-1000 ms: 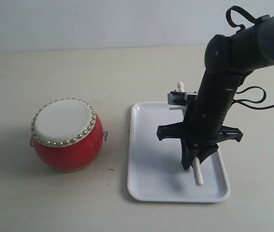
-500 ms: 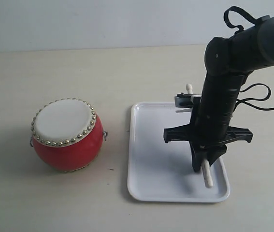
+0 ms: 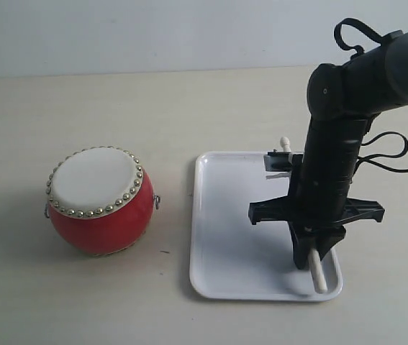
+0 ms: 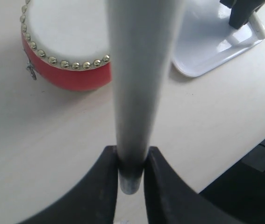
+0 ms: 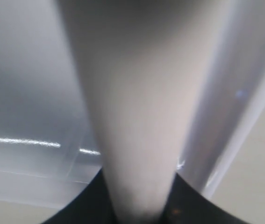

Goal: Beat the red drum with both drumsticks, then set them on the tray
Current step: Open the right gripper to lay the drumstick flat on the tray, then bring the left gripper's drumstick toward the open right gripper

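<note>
My right pincer (image 3: 310, 253) is pressed together on 1 stick (image 3: 319, 276), low over the tray (image 3: 221, 237) and along its right side. The stick's plain end is at the tray's near right corner, and the bead pokes out past the far rim. I cannot tell whether the wood touches the tray yet. My left pincer (image 4: 131, 163) pinches the other stick (image 4: 139, 84) well away from the tray, above the bare table (image 4: 53, 140) on the drum's side. The drum (image 3: 99, 201) stands well to the left of the tray, apart from it. The risk I see is that the stick is about as long as the tray. If I let go with 1 end riding on the rim, it could tip or roll out over the right edge. Bringing the other stick across, I could clip the drum or strike my right arm above the tray.
</note>
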{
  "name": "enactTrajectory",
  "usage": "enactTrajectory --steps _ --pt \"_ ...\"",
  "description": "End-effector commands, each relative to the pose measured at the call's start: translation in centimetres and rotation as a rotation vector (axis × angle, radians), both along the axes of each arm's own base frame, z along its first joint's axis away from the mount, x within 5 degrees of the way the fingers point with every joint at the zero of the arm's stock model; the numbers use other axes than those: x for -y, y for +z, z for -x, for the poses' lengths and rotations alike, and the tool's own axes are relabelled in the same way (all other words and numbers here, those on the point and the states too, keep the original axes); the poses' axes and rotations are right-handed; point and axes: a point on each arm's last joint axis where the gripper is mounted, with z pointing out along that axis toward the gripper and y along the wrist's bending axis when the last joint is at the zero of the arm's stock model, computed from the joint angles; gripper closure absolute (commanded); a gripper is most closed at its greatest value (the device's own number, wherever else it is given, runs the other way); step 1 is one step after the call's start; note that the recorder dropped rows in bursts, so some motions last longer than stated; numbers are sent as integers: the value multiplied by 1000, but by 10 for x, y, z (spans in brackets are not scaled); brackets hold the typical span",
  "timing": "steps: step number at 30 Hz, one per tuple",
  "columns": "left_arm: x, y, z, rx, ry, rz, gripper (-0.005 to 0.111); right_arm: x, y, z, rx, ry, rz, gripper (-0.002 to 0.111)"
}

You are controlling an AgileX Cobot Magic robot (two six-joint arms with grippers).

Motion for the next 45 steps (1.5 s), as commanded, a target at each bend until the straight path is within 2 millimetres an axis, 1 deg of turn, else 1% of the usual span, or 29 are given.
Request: enactTrajectory --steps 1,8,11,22,25,27,29,32,35,38,40,43,45 --pt "0 3 1 16 -10 5 107 3 -3 -2 21 13 7 108" --pt "0 3 1 16 -10 5 107 3 -3 -2 23 13 7 108" --pt "0 3 1 16 -10 5 107 3 -3 -2 23 13 7 100" --pt "0 3 1 17 -9 6 107 3 -3 -2 25 14 7 64" --pt "1 3 1 16 -9 7 107 3 -1 -3 37 20 1 59" --pt "1 3 1 16 -9 7 107 3 5 -3 64 30 -11 58" --pt "1 3 1 16 -9 7 107 2 16 -4 102 63 -35 58" --pt "1 3 1 16 -9 7 107 1 42 -7 165 116 -77 58" --pt "1 3 1 16 -9 7 107 -1 75 -11 267 166 -127 58" --pt "1 4 1 18 -5 16 107 0 108 -8 386 247 -186 59" --pt "2 5 0 23 1 36 107 0 129 -2 466 328 -241 60" --pt "7 6 -1 27 -3 90 107 -1 160 11 565 363 -345 60" --pt "11 6 -3 45 -18 133 107 -4 174 22 634 385 -451 60"
